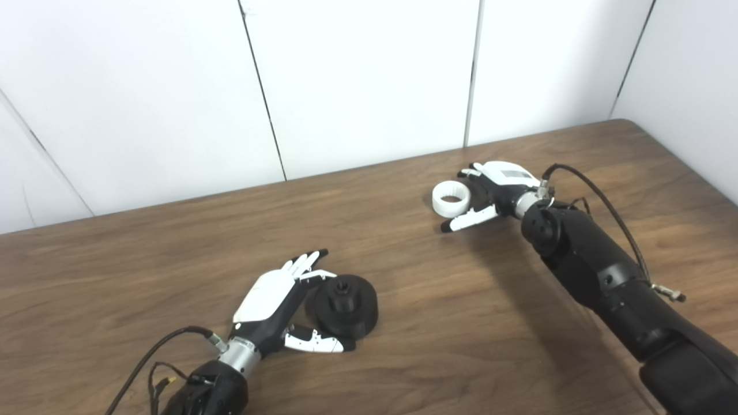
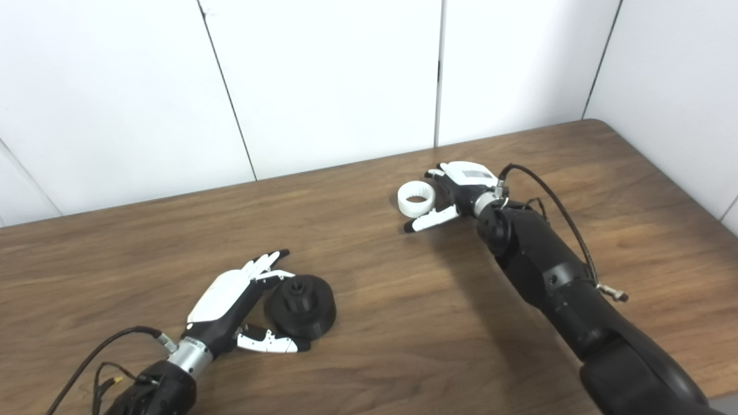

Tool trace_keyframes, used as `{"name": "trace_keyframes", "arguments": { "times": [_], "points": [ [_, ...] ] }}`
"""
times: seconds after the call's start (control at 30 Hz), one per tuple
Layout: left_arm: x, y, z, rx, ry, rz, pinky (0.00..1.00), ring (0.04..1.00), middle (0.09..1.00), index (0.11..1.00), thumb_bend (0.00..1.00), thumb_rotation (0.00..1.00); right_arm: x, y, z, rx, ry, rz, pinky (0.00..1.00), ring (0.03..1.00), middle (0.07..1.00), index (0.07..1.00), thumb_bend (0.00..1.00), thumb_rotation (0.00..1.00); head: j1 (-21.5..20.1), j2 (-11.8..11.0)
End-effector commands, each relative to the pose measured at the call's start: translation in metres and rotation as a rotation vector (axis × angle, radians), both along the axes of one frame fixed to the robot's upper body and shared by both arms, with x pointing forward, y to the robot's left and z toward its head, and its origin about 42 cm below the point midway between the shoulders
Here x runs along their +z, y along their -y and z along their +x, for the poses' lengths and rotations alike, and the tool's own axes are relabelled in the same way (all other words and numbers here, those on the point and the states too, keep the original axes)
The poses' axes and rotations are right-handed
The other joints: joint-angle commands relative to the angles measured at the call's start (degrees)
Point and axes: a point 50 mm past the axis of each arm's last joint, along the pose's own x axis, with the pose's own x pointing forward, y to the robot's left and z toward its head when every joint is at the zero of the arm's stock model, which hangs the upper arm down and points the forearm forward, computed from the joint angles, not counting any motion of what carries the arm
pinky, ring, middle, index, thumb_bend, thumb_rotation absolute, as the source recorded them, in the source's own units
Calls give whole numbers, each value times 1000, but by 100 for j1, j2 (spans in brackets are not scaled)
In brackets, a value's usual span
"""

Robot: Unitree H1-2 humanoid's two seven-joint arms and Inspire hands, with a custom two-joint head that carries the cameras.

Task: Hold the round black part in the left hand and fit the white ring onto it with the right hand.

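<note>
The round black part [image 1: 344,305] lies on the wooden table [image 1: 173,253], a short hub sticking up from its middle. My left hand [image 1: 277,308] is open right beside it on its left, fingers stretched past its far side and thumb along its near side, touching or nearly so. Farther back and to the right sits the white ring [image 1: 451,199], lying flat. My right hand [image 1: 490,193] is open just right of the ring, thumb reaching along the ring's near side, fingers behind it.
White wall panels [image 1: 357,80] stand behind the table's far edge, and another wall closes the right side. Cables [image 1: 605,202] loop off both forearms. Bare wood lies between the two hands.
</note>
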Motion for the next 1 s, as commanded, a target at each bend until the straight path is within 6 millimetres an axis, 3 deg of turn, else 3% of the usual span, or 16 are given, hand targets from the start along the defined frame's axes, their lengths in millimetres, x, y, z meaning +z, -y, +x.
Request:
{"name": "trace_keyframes", "arguments": {
  "times": [0.0,0.3,0.4,0.6,0.9,0.93,0.97],
  "points": [
    [1,-13,2,24,11,52,1000,1000,1000,694,997,425,39,4,14,15,90,-20,997,1000,1000,934,1000,693,-4,5],
    [0,-11,2,23,9,47,1000,1000,1000,693,1000,433,31,-3,9,42,157,11,990,1000,1000,870,1000,602,46,34],
    [0,-11,2,26,11,48,1000,1000,1000,692,1000,432,30,-6,9,58,209,28,965,1000,988,774,900,492,57,40],
    [2,-11,2,29,12,51,1000,1000,1000,693,1000,425,29,-7,9,86,302,62,954,975,941,651,788,385,79,49],
    [3,-10,1,28,12,51,1000,1000,1000,693,1000,447,29,-6,10,92,394,109,988,963,895,561,727,307,102,81],
    [4,-10,1,28,12,51,1000,1000,1000,693,1000,446,29,-6,9,94,397,114,995,964,893,519,603,221,103,87],
    [5,-10,1,28,13,51,1000,1000,1000,693,1000,444,30,-5,9,97,400,117,998,965,892,505,561,191,107,90]
  ]
}}
